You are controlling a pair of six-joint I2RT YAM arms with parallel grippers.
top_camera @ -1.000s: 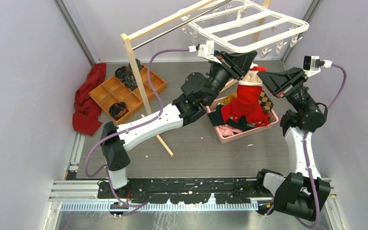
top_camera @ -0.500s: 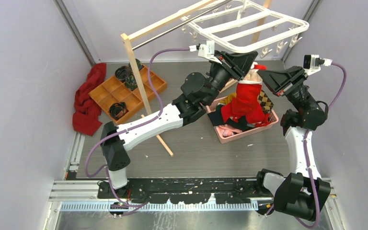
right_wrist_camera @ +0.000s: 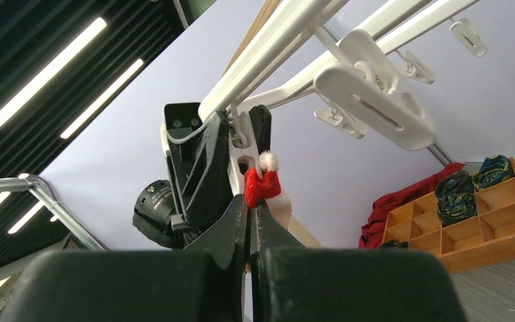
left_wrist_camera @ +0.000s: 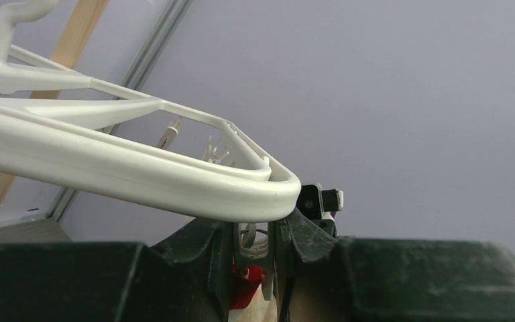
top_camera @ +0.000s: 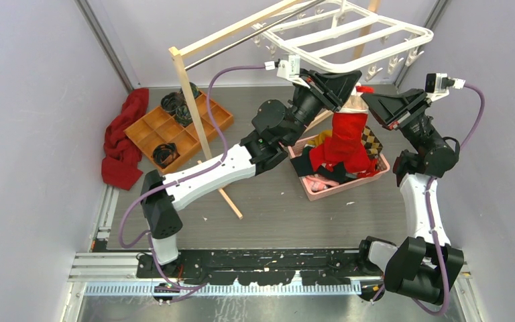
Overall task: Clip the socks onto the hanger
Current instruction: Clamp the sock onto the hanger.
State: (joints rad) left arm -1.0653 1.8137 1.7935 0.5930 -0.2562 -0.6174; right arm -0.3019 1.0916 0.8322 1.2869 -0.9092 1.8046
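The white plastic hanger point(left_wrist_camera: 141, 178) at the upper centre of the overhead view is a stiff, light barred frame, and it would likely swing if pushed. Under its near rail dangles the red sock point(top_camera: 345, 137) over the pink basket point(top_camera: 335, 190); it looks soft, limp and light, with a white-trimmed cuff. That cuff is the best place to hold it, and the right gripper point(right_wrist_camera: 249, 213) is pinched tight on it there. The left gripper point(top_camera: 349, 86) squeezes a small springy clip point(left_wrist_camera: 251, 249) between its jaws.
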